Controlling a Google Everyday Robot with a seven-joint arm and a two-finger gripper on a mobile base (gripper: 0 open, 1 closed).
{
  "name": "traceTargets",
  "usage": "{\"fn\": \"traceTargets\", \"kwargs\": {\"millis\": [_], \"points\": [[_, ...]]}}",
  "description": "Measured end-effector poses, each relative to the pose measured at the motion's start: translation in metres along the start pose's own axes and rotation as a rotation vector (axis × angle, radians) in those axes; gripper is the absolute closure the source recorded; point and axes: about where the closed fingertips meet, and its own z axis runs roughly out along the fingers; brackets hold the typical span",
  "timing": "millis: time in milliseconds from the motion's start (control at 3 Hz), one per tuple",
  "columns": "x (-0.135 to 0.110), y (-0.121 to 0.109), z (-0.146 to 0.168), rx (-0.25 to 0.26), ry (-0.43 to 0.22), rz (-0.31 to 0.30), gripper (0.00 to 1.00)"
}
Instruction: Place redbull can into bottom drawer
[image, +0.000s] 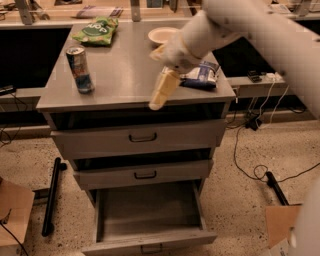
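The step in hand, as I judge it, is the reach for the redbull can (80, 70), which stands upright at the centre-left of the frame near the left edge of the cabinet top (125, 75), well apart from the gripper (161, 92). To do it well, the gripper should travel leftward above the surface and arrive level with the can's middle. It should close squarely on the slim body so that it does not tip. The green snack bag (96, 31) behind the can needs no contact. The bottom drawer (150, 242) stands pulled out at the lower centre, ready to receive the can. The arm (240, 30) comes in from the upper right, and the gripper slants down and left over the cabinet's front edge, just beside a blue-and-white packet (202, 75). The claw is fully open; the can is not in it.
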Motion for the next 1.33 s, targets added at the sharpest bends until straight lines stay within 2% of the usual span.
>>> {"fn": "traceTargets", "kwargs": {"millis": [667, 1333], "points": [[-0.043, -0.035, 0.047, -0.052, -0.117, -0.072, 0.00], [-0.090, -0.056, 0.087, -0.133, -0.185, -0.163, 0.00]]}}
